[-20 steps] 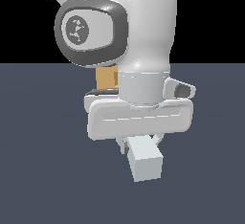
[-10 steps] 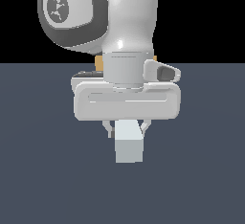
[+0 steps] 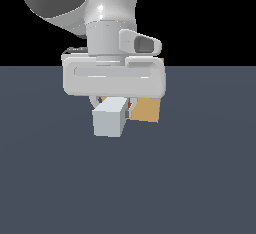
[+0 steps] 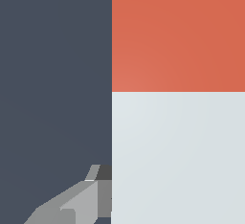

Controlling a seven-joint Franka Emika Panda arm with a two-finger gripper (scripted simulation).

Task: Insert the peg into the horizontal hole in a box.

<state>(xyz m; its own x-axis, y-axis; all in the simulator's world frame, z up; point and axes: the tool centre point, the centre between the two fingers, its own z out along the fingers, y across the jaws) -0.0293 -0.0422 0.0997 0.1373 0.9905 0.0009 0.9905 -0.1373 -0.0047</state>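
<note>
Under the arm's wide white hand we see the claw [image 3: 111,103] clamped on the peg [image 3: 109,118] — its grey end faces the exterior camera, held clear of the dark desk [image 3: 200,178]. Just behind it, toward the exterior view's right, sits the tan box [image 3: 146,110]. We cannot see the hole — the peg's red end [image 4: 178,34] points toward the box.

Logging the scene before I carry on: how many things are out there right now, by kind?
Pegs: 1, the peg, white-grey with a red-orange end, held in the claw.
Boxes: 1, the tan box, behind the peg in the exterior view.
Claws: 1.
Total: 3. The hole in the box is not visible in either view.
</note>
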